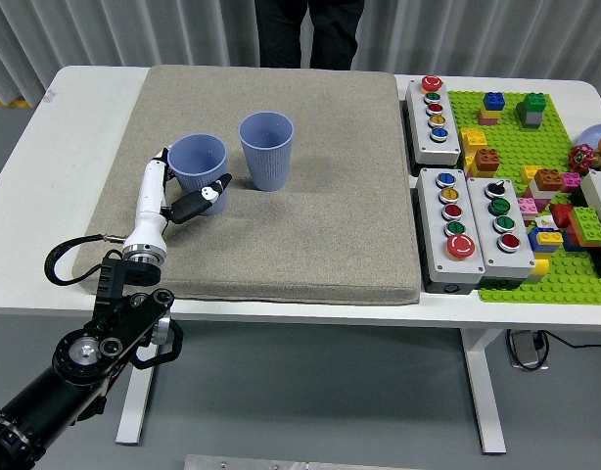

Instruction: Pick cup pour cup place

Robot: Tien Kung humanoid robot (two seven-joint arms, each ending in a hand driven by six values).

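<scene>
Cups: left cup [198, 163] and right cup [266, 149] stand upright close together, left of frame centre on the grey mat [281, 235]. Left hand [180, 188] is closed around the left cup's body, gripping it. Grip looks about mid-body and deep, but lifting could tip it or bump its neighbour.
</scene>
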